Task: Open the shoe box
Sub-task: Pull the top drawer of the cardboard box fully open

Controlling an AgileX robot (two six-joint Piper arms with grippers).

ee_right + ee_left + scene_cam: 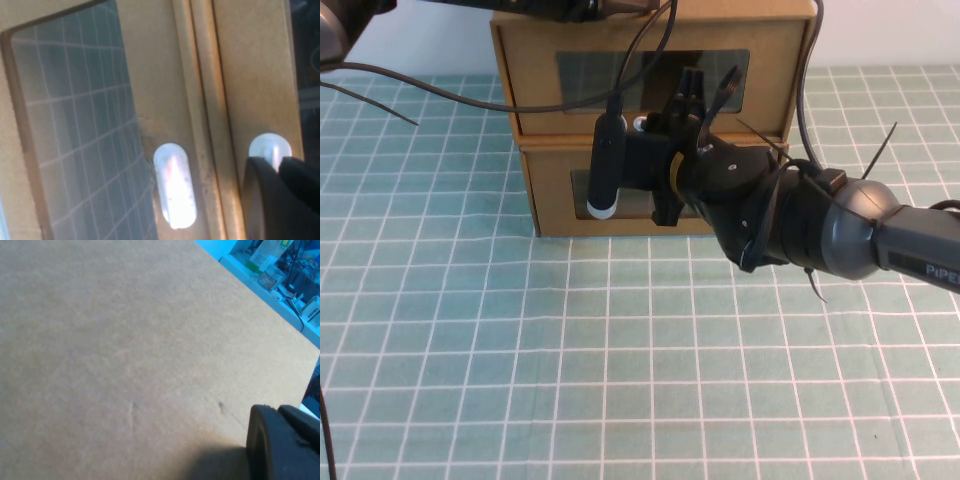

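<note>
Two brown cardboard shoe boxes with front windows are stacked at the back: the upper box (650, 45) on the lower box (555, 190). Each has a white handle beside the seam between them. My right gripper (655, 135) is pressed against the box fronts, rolled on its side. In the right wrist view my right gripper (277, 162) is shut on the upper box's white handle (270, 145). The lower box's handle (172, 185) is free beside it. My left gripper (570, 8) lies on the upper box's lid (125, 340); in the left wrist view my left gripper (277, 412) is shut, holding nothing.
The boxes stand on a green mat with a white grid (570, 360). Black cables (440, 92) trail across the mat's left side and over the box fronts. The right arm (860, 235) reaches in from the right edge.
</note>
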